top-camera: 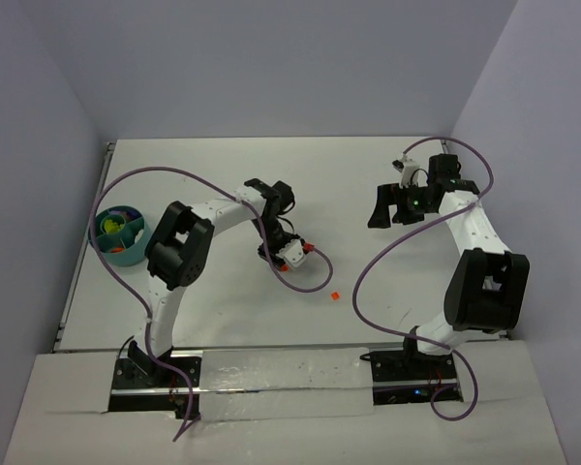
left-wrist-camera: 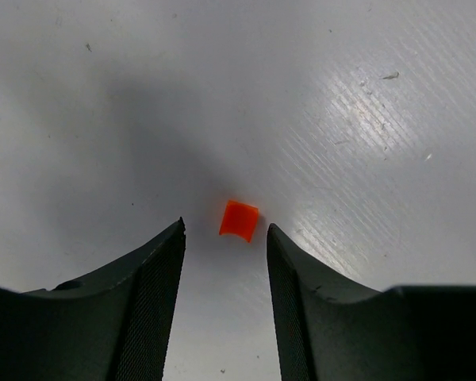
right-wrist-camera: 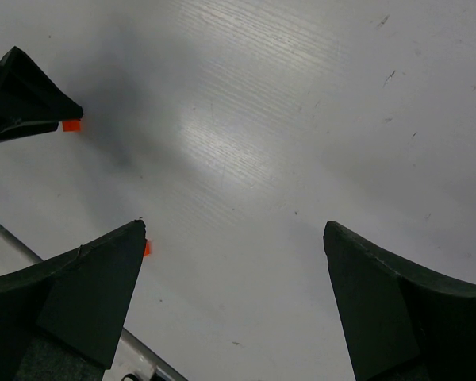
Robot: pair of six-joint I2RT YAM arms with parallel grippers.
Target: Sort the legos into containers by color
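Note:
A small orange lego (left-wrist-camera: 239, 220) lies on the white table just beyond my left gripper's (left-wrist-camera: 224, 230) fingertips, in line with the gap and nearer the right finger; nothing touches it. The left gripper is open and low over the table in the top view (top-camera: 298, 252). A second orange lego (top-camera: 335, 294) lies apart, nearer the front; in the right wrist view (right-wrist-camera: 147, 248) it is half hidden behind a finger. The teal divided bowl (top-camera: 121, 232) stands at the far left with green and other coloured bits inside. My right gripper (top-camera: 392, 211) is open and empty, over bare table (right-wrist-camera: 234, 238).
Purple cables (top-camera: 368, 262) loop over the table from both arms. The table's left edge and rail (top-camera: 77, 281) run close beside the bowl. Walls stand behind and on both sides. The right wrist view shows the left gripper's tip (right-wrist-camera: 24, 103) beside the first orange lego (right-wrist-camera: 71, 125).

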